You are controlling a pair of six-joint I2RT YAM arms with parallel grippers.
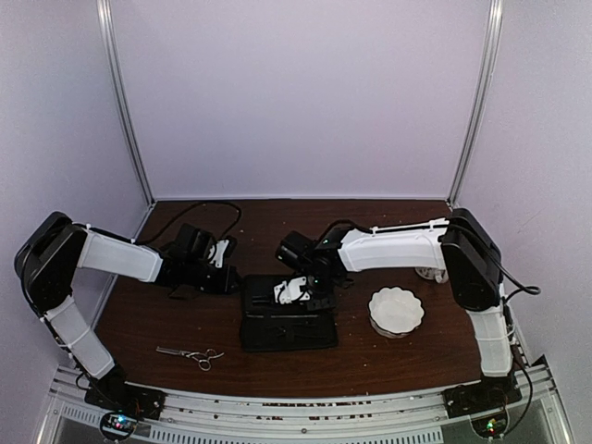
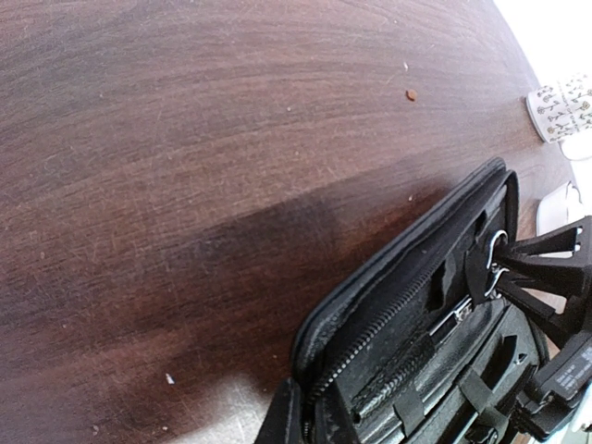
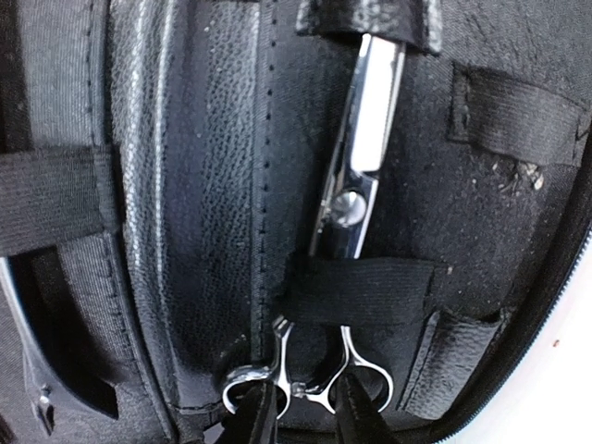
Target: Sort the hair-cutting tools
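One pair of silver scissors (image 3: 356,157) lies in the open black case (image 3: 185,203), blades in a top pocket, an elastic strap across the shanks. My right gripper (image 3: 305,413) is open at the joined finger rings, one fingertip (image 3: 254,416) in each ring; it hovers over the case in the top view (image 1: 294,291). A second pair of scissors (image 1: 191,354) lies on the table front left. My left gripper (image 2: 310,407) pinches the case's zip rim (image 2: 388,277); it stands at the case's left corner (image 1: 227,268). The black clip pieces do not show.
A white scalloped bowl (image 1: 396,310) sits right of the case (image 1: 289,324). A white patterned mug (image 2: 560,104) stands at the far right behind the right arm. Dark wooden table (image 1: 166,314); metal frame posts at the back corners.
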